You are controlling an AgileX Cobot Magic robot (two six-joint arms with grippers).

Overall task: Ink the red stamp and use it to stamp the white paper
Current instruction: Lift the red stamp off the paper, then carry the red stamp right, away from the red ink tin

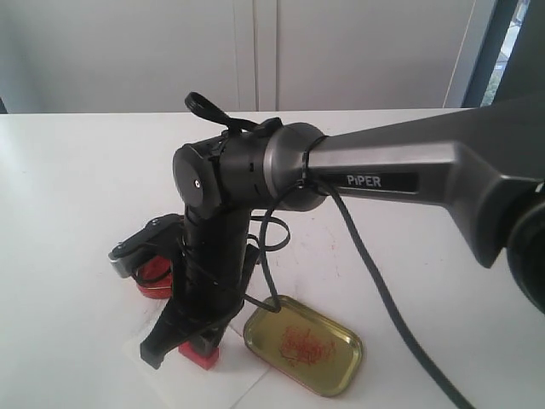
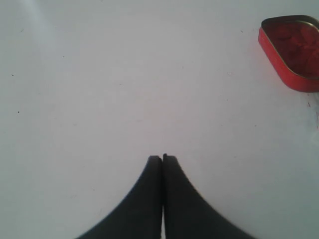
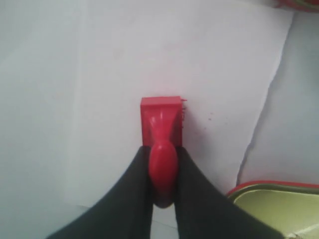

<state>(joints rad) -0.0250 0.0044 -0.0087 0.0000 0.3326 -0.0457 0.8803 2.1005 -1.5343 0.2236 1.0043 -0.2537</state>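
My right gripper is shut on the rounded handle of the red stamp. The stamp's square base points down at the white paper, on it or just above; contact is not clear. Small red specks mark the paper beside the base. In the exterior view the right gripper reaches down from the right arm, holding the red stamp over the white paper. My left gripper is shut on nothing, above bare tabletop.
The red tin of ink paste sits just behind the right gripper, partly hidden by it, and shows as the red tin in the left wrist view. The brass lid, smeared red, lies close beside the paper, as the brass lid.
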